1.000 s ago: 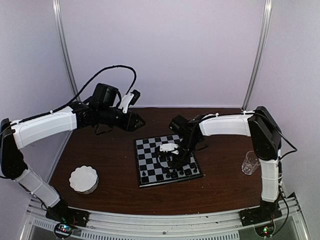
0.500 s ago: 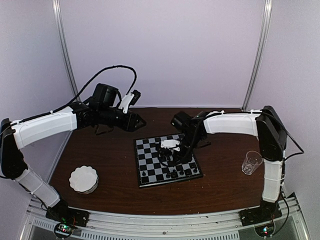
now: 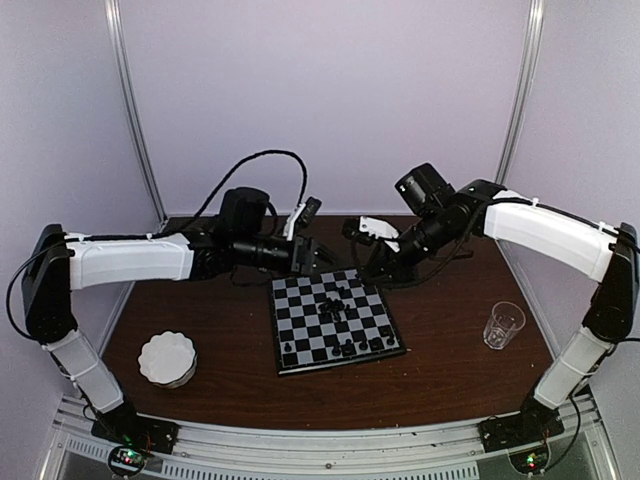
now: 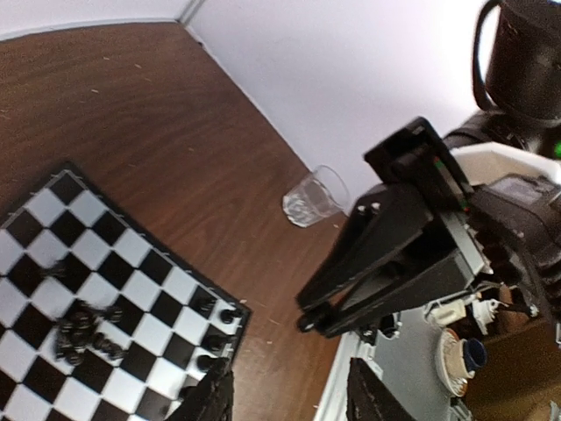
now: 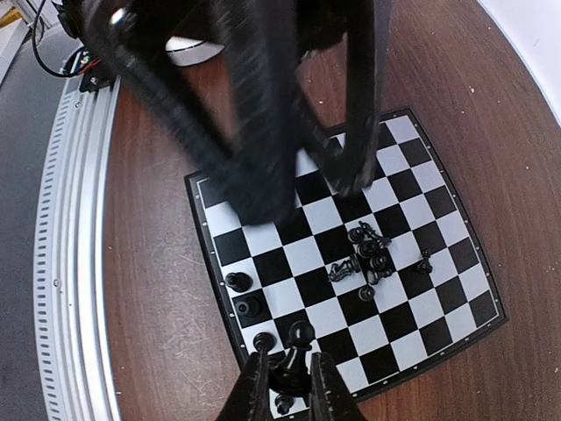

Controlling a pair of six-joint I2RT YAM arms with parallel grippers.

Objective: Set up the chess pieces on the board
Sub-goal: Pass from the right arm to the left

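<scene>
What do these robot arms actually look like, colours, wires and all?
The left arm and right arm each have long white shell sections linked by chunky black joints. The left pincer and right pincer are black, each with two slim, flat fingers. A thin black cable loops above the left arm.

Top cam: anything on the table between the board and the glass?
Nothing. In the top view the table is bare wood from the board to the glass. The left wrist view shows the same.
</scene>
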